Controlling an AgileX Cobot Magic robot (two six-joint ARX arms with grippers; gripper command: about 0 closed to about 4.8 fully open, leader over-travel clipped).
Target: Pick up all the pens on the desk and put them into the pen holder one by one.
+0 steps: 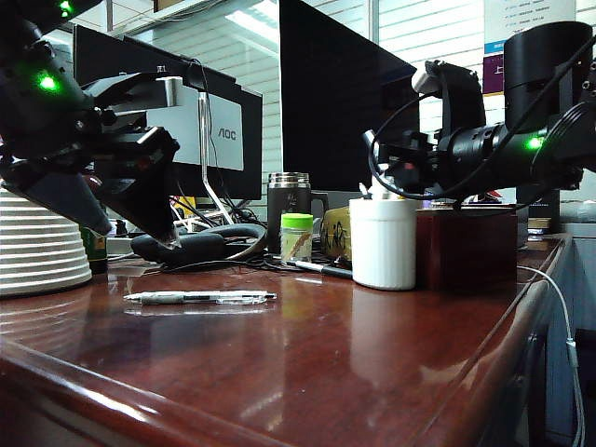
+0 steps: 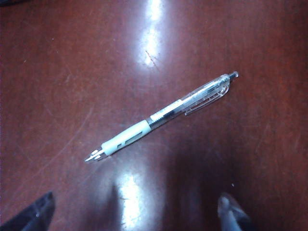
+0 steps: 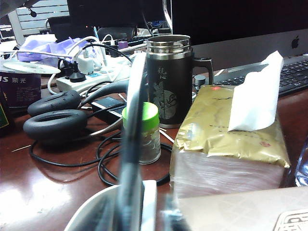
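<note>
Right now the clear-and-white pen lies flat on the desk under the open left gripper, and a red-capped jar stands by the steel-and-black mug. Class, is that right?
One slip: the jar's cap is green, not red, as the right wrist view shows. The rest holds: the clear-and-white pen lies flat on the desk under the open left gripper, and the jar stands by the steel-and-black mug.

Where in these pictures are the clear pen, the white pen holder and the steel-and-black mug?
clear pen (image 2: 161, 117), left wrist view, mid-barrel.
white pen holder (image 1: 383, 244), exterior view, ribbed side wall.
steel-and-black mug (image 3: 169, 86), right wrist view, dark body below the steel rim.
</note>
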